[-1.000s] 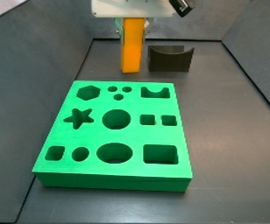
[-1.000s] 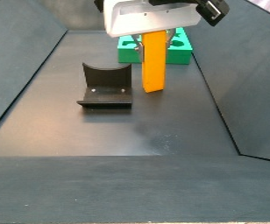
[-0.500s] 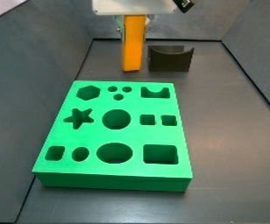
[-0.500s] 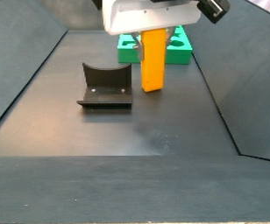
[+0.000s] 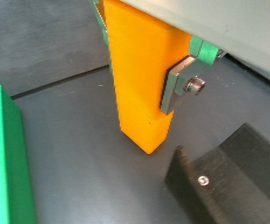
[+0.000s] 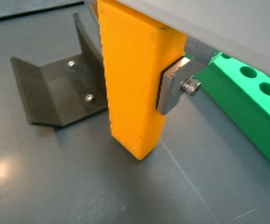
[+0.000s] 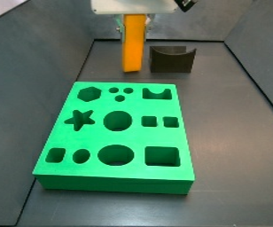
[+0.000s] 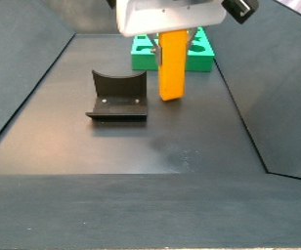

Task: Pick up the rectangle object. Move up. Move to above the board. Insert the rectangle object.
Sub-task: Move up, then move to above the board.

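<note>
The rectangle object (image 7: 133, 44) is a tall orange-yellow block that hangs upright in my gripper (image 7: 134, 21) at the far end of the floor. It shows in a side view (image 8: 174, 64) and in both wrist views (image 5: 141, 83) (image 6: 132, 83). My gripper (image 5: 144, 74) (image 6: 138, 83) (image 8: 176, 32) is shut on it, with one silver finger (image 5: 177, 84) (image 6: 173, 87) pressed to its side. The block's lower end is just above the floor. The green board (image 7: 115, 184) lies nearer the camera, apart from the block. It also shows in the other views (image 8: 201, 51) (image 5: 2, 166) (image 6: 250, 105).
The dark fixture (image 7: 171, 59) stands beside the block; it also shows in three other views (image 8: 116, 96) (image 5: 233, 175) (image 6: 53, 80). Dark sloping walls (image 7: 257, 84) close in the floor on both sides.
The gripper has risen slightly with the orange block still in it. The board and the fixture have not moved.
</note>
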